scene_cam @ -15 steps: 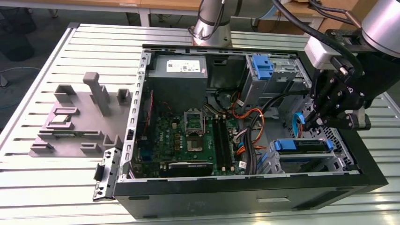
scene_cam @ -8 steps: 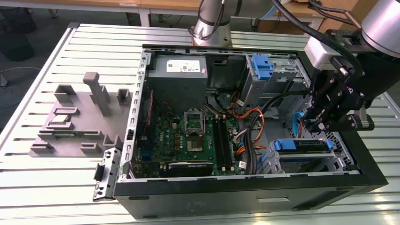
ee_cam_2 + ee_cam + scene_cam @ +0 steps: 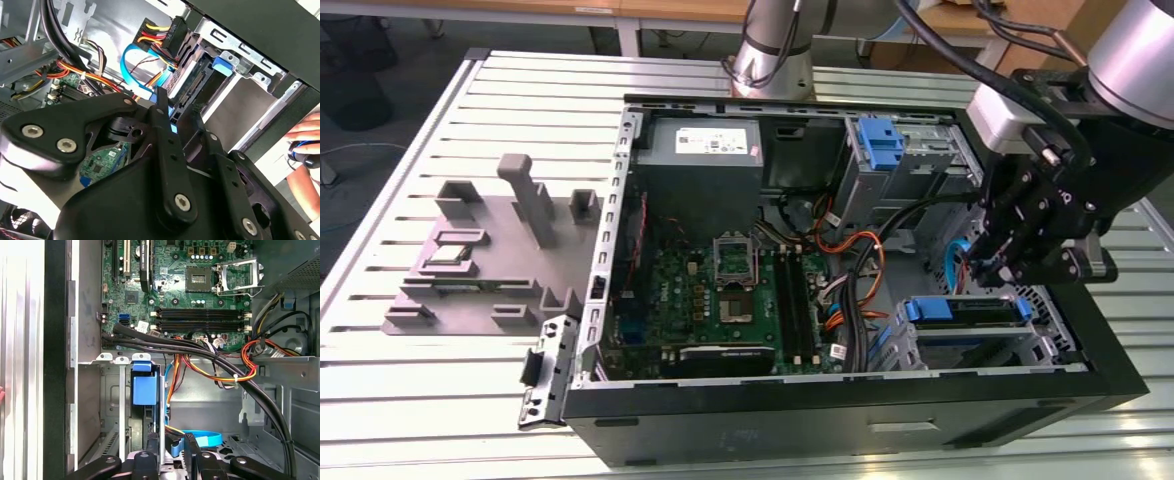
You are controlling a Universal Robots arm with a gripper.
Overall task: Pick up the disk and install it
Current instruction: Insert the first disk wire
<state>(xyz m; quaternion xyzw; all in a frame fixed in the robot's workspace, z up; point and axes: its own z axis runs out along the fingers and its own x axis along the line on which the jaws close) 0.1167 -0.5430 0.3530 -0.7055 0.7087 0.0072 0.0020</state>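
Note:
The disk (image 3: 961, 310) stands on edge in the drive bay at the lower right corner of the open computer case (image 3: 854, 400) in the exterior view. Its blue carrier bracket faces up. My gripper (image 3: 994, 275) hangs directly over it. In the first wrist view the disk (image 3: 145, 390) runs away from the gripper (image 3: 171, 455), with the fingers close on either side of its near edge. In the second wrist view a blue sliver of the bracket shows between the open gripper fingers, and the disk (image 3: 192, 87) shows its connector end inside the metal bay.
A grey power supply box (image 3: 700, 145) and a blue caddy (image 3: 881, 140) sit at the case's far side. The motherboard (image 3: 720, 290) fills the middle. Bundled cables (image 3: 200, 347) cross next to the bay. A grey fixture (image 3: 494, 250) lies outside the case. A person's hand (image 3: 305, 145) is beyond the case wall.

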